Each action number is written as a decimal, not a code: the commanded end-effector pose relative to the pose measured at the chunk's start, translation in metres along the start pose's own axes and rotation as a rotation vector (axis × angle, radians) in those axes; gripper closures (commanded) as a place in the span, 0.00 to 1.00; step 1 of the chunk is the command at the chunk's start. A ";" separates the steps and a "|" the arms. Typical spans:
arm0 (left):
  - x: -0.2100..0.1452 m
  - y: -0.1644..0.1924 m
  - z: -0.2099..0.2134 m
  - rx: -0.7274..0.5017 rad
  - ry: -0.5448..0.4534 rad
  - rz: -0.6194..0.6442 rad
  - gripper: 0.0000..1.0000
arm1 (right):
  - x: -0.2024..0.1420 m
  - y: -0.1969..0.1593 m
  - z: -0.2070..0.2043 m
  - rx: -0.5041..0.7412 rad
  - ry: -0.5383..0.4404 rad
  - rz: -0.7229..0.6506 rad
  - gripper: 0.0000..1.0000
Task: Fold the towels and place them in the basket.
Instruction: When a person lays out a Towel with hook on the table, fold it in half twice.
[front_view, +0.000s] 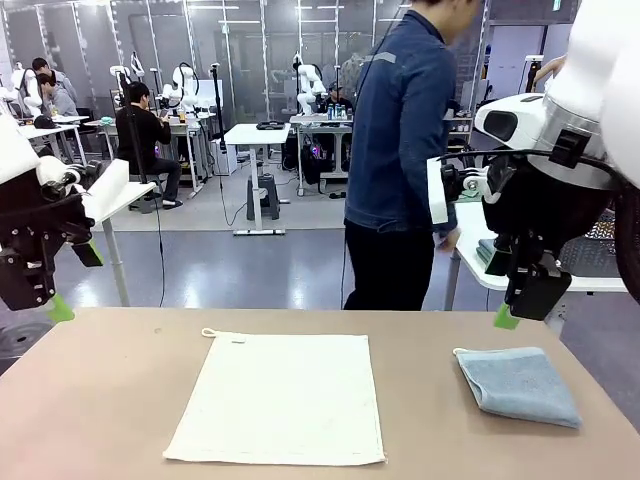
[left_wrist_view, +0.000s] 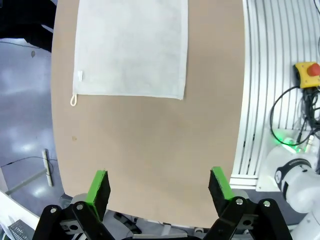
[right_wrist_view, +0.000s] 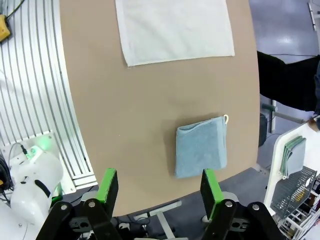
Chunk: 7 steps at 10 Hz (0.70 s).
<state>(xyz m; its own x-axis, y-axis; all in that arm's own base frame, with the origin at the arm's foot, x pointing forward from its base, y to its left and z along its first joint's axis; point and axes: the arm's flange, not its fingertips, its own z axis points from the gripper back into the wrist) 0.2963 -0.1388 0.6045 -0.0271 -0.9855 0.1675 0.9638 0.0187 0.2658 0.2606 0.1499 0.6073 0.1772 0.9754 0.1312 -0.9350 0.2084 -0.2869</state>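
Your right gripper (right_wrist_view: 159, 185) hangs empty with its jaws wide above the edge of the tan table (right_wrist_view: 125, 125). The folded pale blue-grey terry towel (right_wrist_view: 200, 150) lies near it at one o'clock. Your left gripper (left_wrist_view: 159, 184) is likewise wide and empty, and the flat cream-white terry towel (left_wrist_view: 131, 47) lies well apart at eleven o'clock.

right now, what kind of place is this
Probably a robotics lab or workshop: white desks on a bare grey floor, an emergency-stop button beside the table, and a person standing by.
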 end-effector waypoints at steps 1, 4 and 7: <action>0.006 0.022 -0.043 -0.108 -0.007 -0.035 0.00 | 0.018 -0.006 -0.036 0.044 -0.009 0.048 0.17; 0.016 0.046 -0.135 -0.265 -0.048 -0.056 0.00 | 0.050 0.002 -0.109 0.116 0.042 0.087 0.17; 0.014 0.040 -0.200 -0.351 -0.065 -0.073 0.00 | 0.066 0.020 -0.179 0.214 0.080 0.088 0.17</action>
<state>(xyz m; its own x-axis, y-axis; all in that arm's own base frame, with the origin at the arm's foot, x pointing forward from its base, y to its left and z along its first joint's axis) 0.3853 -0.1858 0.4299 -0.0870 -0.9746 0.2064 0.9921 -0.1035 -0.0706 0.3078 0.2222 0.4492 0.0844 0.9963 0.0171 -0.9916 0.0857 -0.0971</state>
